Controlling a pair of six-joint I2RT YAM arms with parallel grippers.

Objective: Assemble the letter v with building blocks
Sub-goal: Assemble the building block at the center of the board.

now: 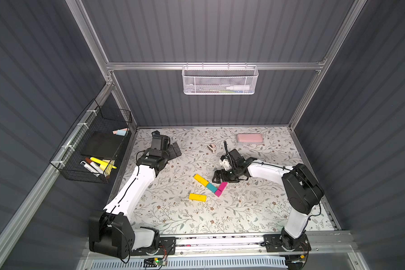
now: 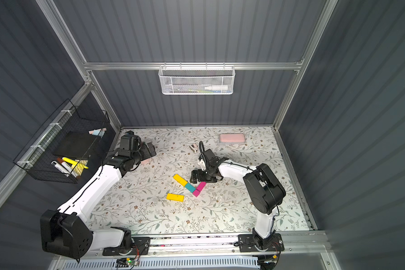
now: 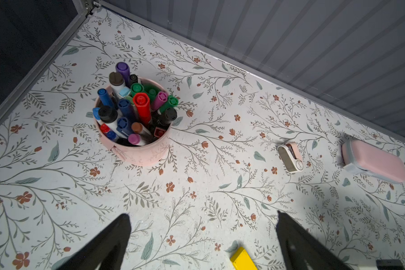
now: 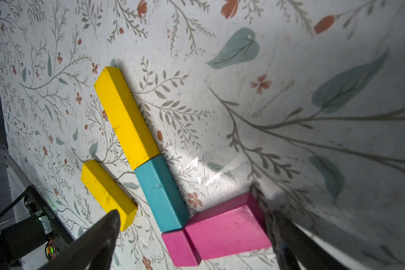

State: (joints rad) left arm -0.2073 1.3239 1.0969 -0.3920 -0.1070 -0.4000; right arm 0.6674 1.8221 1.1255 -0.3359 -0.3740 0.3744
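With the right gripper (image 4: 193, 215) and the far-left left gripper (image 3: 202, 216) both spread and empty, the unfinished letter v (image 1: 211, 187) in the middle of the table (image 1: 267, 210) could be skewed if its long magenta brick (image 1: 222, 186) is brushed while the loose yellow brick (image 1: 197, 197), just near-left, is fetched.

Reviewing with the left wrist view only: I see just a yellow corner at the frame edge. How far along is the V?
Observer: One stroke is laid: yellow block and teal block end to end, down to a short magenta block.
Operator: The other stroke?
Observer: Only a long magenta block so far; the second yellow block lies apart.
Operator: Right tool?
Observer: The right tool is open over the magenta blocks, holding nothing.
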